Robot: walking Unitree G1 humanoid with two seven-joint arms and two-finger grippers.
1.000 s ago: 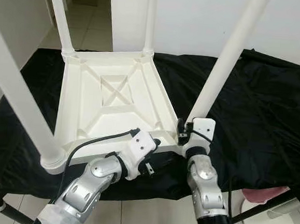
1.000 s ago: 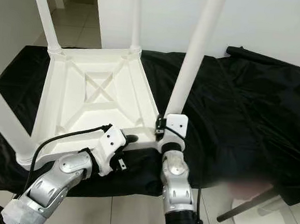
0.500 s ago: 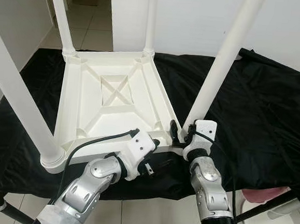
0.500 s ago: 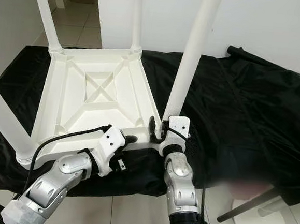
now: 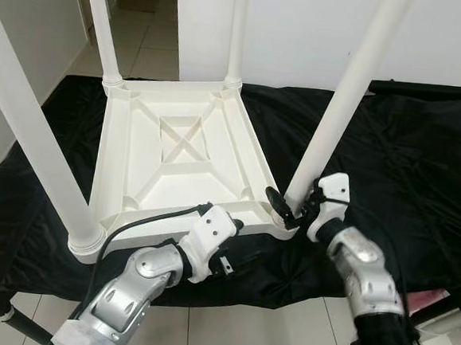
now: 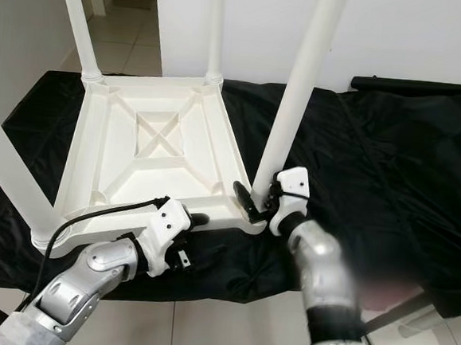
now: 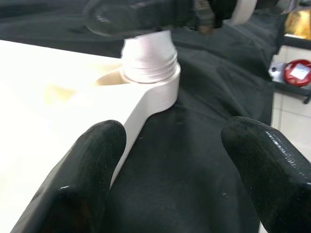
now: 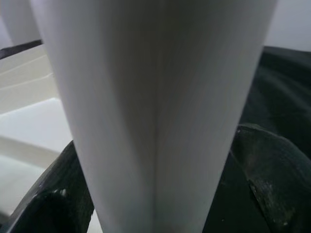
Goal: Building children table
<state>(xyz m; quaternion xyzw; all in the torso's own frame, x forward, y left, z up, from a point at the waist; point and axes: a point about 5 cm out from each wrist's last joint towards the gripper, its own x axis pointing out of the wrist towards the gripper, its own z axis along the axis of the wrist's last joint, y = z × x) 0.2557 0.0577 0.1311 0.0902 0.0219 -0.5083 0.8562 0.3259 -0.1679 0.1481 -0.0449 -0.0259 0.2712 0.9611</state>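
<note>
Left eye view: the white children table (image 5: 180, 149) lies upside down on a black cloth (image 5: 406, 170), its legs standing upward. The near-right table leg (image 5: 340, 101) rises steeply from the near-right corner socket, its long axis close to upright with a slight lean away toward the right. The right gripper (image 5: 292, 203) sits at the base of that leg, one black finger on the table side and the wrist on the cloth side, so the leg stands between the jaws. The left gripper (image 5: 238, 225) rests at the near edge of the tabletop, just left of the same corner. Right eye view: same layout; the right gripper (image 6: 259, 200) is the nearer one to the leg's base, the left gripper (image 6: 197, 219) is beside it along the edge. Left wrist view: the left gripper's fingers (image 7: 92, 160) are spread apart, one lying over the white edge, the other over the cloth; the threaded leg end in its corner socket (image 7: 150, 77) lies straight ahead. Right wrist view: the right fingers (image 8: 262, 170) flank the white leg on both sides, open around it. Judgement: the coming move is a turn about the leg's upright axis, to seat the thread.
</note>
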